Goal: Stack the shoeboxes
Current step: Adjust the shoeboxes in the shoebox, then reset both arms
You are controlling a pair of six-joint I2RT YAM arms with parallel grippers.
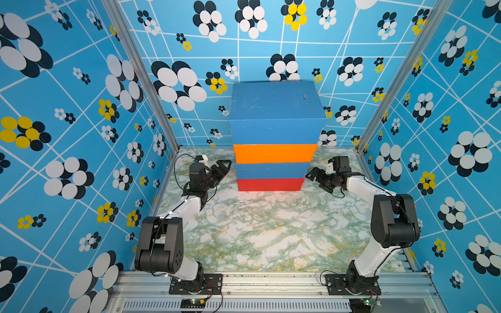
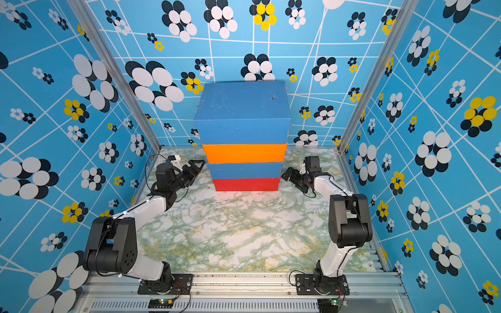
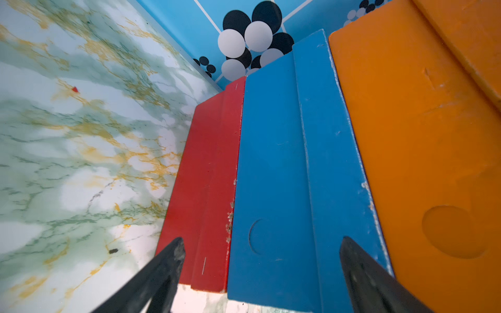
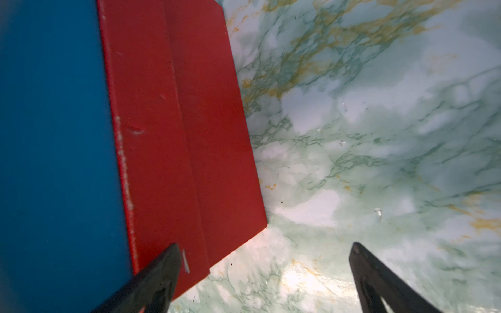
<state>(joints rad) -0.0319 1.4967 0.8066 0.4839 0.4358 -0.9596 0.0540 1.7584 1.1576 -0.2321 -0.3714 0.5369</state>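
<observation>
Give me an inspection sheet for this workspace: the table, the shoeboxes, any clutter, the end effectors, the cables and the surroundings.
Surface: table, green-veined marble pattern.
Job's things: all four stacked; red box at the bottom, then lower blue box, orange box, top blue box.
Clutter: small red chip and dark speck on the table.
End effectors: left end effector and right end effector open, empty, flanking the lower boxes.
Cables: black cable looped at the left wrist; thin cable under the right.
Surroundings: blue flower-patterned walls, aluminium frame.

Both top views: high at near edge, facing down toward far wall, whole counter [image 1: 257, 238]. Wrist views: close, low, aimed inward from left, right; share red shoebox [image 3: 206, 176].
</observation>
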